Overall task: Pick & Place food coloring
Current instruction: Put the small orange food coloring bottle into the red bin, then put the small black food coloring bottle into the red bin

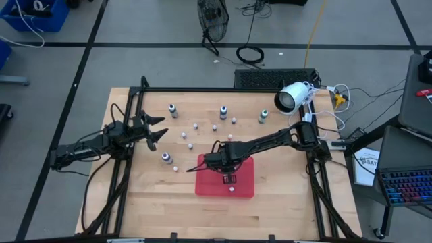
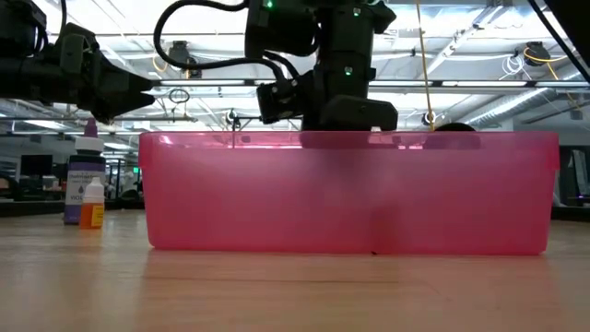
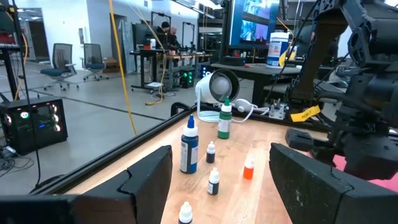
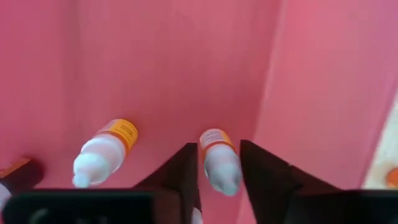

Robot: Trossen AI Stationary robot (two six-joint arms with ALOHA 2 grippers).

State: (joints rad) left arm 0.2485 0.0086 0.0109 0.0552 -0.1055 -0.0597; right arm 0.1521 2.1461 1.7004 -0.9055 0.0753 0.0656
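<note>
My right gripper (image 1: 229,179) points down inside the red tray (image 1: 202,189), its fingers a little apart. A small whitish food coloring bottle with an orange label (image 4: 219,158) lies between the fingertips. A second small bottle (image 4: 106,149) lies on the tray floor (image 4: 155,62) beside it. A dark one (image 4: 15,174) shows at the picture's edge. Larger dark bottles (image 1: 173,110) (image 1: 223,111) (image 1: 263,116) (image 1: 166,157) stand upright on the table, with small whitish ones (image 1: 196,125) scattered among them. My left gripper (image 1: 158,131) waits open at the table's left, level. My right gripper has its two fingers (image 4: 186,180) on either side of the small bottle's pale cap end (image 4: 222,177), coming from above. The bottle nearly fills the gap, and I cannot tell whether the fingers touch it. The bottle points away from the fingers toward the tray floor.
A white round camera housing (image 1: 291,96) sits at the table's far right corner with cables. Black frame rails (image 1: 128,169) run along the table's left and right sides. Bare wood lies near the front edge (image 1: 223,216).
</note>
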